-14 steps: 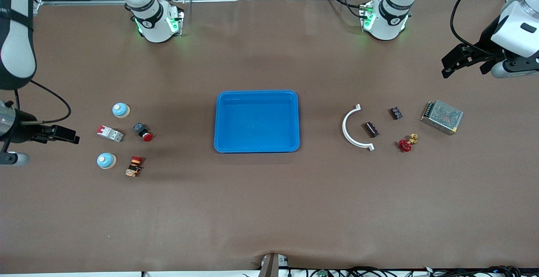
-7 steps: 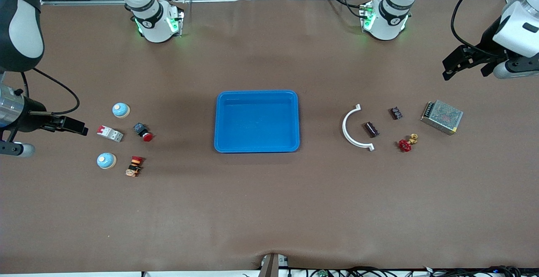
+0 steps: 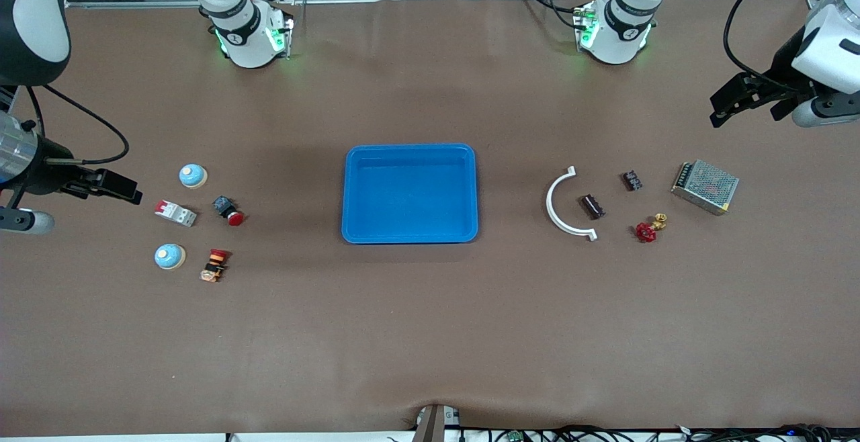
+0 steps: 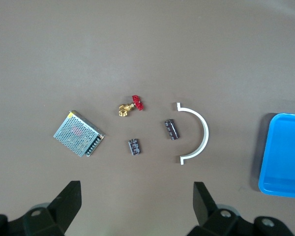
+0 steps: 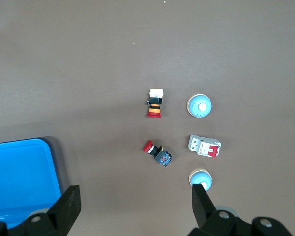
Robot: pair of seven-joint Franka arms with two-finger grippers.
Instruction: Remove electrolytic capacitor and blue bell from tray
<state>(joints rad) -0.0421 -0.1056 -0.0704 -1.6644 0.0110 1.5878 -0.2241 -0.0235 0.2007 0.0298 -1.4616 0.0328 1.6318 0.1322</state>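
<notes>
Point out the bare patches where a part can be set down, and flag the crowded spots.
The blue tray holds nothing. The table is bare from the tray toward the front camera and between the tray and the arm bases. Crowded: the two bells with the breaker and buttons, and the capacitors beside the white bracket.

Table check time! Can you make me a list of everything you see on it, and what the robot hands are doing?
Surface: brown table, blue tray at its middle.
Job's things: two capacitors; two bells.
Clutter: white arc, mesh box, red valve, breaker, two push buttons.
Grippers: left gripper open, over bare table; right gripper open, beside the bells.
Cables: black cables on both arms.
Surroundings: two other white robot arms at the back edge of the table.
</notes>
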